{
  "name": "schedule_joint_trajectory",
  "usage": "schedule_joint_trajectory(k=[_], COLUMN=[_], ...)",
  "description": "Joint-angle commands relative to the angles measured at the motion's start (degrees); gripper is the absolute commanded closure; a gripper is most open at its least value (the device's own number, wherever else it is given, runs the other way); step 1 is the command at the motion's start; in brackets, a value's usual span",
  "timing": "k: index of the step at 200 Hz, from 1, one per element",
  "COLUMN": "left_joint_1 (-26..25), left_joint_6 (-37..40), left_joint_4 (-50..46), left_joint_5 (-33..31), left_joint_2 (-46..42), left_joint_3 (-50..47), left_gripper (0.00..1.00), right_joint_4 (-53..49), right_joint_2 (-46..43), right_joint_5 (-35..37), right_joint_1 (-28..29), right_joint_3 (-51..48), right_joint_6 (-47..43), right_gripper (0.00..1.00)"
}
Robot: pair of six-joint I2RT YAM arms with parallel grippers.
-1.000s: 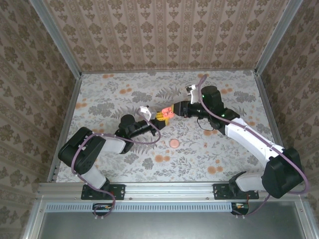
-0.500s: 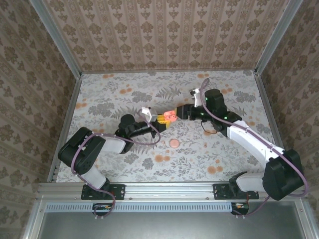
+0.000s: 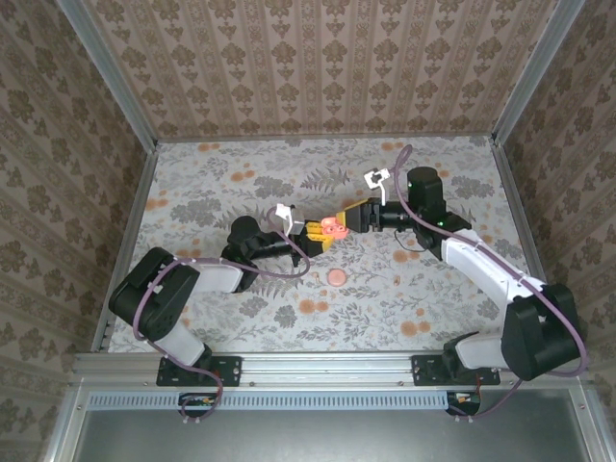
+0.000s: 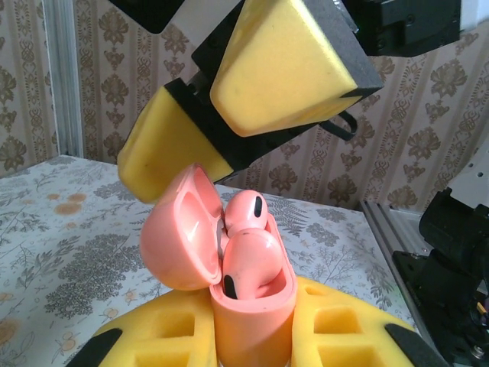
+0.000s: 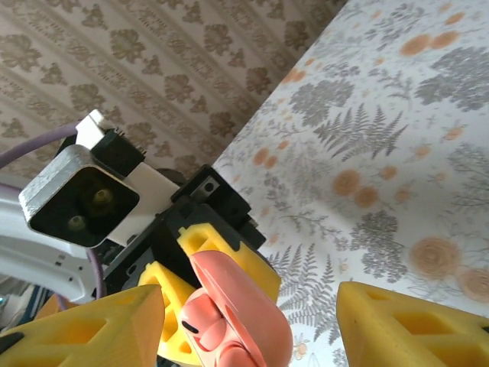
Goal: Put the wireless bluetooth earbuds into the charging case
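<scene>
- Grey-floral table: both arms reach high over its middle, tips meeting nose to nose.
- Left hand: clamped on the charging case, held upright mid-table with the lid swung open.
- Right hand: jaws apart either side of the lid, wider than a second ago; wrist pulled back to the right.
- Earbuds: both sitting in the case.

Right fingers flank open charging case, blocking approach above.

Left hand clenched, right hand spread wide.
</scene>
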Motion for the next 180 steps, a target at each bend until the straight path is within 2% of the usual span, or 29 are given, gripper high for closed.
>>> schedule_joint_trajectory(k=[1,43,99,153,180], left_joint_1=[0.44,0.47,1.05,1.66,2.88], left_joint_6=[-1.07,-0.97,-1.05,-2.21,-6.25], left_joint_4=[2.37,2.32,2.41,2.37,2.19], left_joint_5=[2.09,1.21,-0.62,-2.13,-4.61], left_joint_2=[-1.57,-1.38,-1.02,-0.67,-0.42], left_joint_3=[1.47,1.43,0.71,0.28,-0.58], left_gripper=[0.83,0.83,0.83,0.83,0.83], right_joint_4=[3.2,3.96,5.14,4.89,-0.28], right_joint_2=[1.31,1.98,-2.29,-5.58,-6.65], right_joint_5=[-6.23,-9.65,-11.57,-9.29,-1.09], right_joint_1=[0.1,0.36,0.34,-0.33,-1.04], right_joint_3=[1.76,1.77,-1.51,-4.0,-3.76], right_joint_6=[0.97,1.97,1.75,1.62,0.83], right_gripper=[0.38,0.41,0.46,0.48,0.48])
